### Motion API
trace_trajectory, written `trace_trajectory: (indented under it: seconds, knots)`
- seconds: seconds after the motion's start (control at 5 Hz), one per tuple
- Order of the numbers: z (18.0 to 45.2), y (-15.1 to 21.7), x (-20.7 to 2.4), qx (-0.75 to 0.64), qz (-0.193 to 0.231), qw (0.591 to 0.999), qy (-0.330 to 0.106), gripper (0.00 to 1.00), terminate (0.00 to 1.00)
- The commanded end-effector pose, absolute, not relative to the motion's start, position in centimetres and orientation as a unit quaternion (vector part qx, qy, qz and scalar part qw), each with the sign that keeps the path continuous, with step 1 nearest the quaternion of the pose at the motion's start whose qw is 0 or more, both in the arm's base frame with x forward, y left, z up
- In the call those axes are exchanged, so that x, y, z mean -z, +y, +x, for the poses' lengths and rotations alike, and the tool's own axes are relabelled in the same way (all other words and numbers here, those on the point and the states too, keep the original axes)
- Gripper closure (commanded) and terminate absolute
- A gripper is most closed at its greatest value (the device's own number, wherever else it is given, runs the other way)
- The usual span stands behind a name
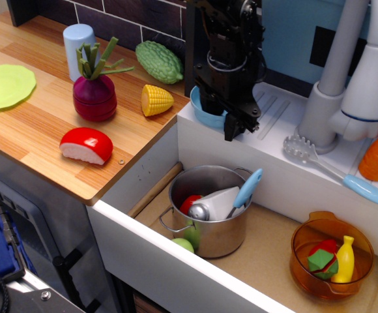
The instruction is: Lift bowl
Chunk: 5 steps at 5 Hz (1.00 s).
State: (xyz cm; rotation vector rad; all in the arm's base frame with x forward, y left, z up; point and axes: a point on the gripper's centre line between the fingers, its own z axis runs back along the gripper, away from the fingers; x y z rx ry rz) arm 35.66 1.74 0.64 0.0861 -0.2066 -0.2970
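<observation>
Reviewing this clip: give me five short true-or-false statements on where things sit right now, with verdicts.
1. The light-blue bowl sits on the white sink ledge. True.
2. The gripper is down at the bowl. True.
3. The steel pot stands on the wooden counter. False: it is in the sink basin.
4. The orange bowl is empty. False: it holds toy food.
5. The corn lies on the counter. True.
</observation>
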Motion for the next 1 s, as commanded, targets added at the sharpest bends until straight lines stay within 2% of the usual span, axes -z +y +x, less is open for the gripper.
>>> trace_trajectory:
  seconds: [0.0, 0.6, 0.8]
  knots:
    - [36.5, 0.9, -2.8, 0.153, 0.057, 0.980, -0.116, 1.00, 0.00]
    - [37.6, -0.1, -10.0, 0.285, 0.104, 0.943, -0.138, 1.00, 0.00]
    - [37.7, -1.0, -11.5, 0.313, 0.108, 0.933, -0.144, 1.00, 1.00]
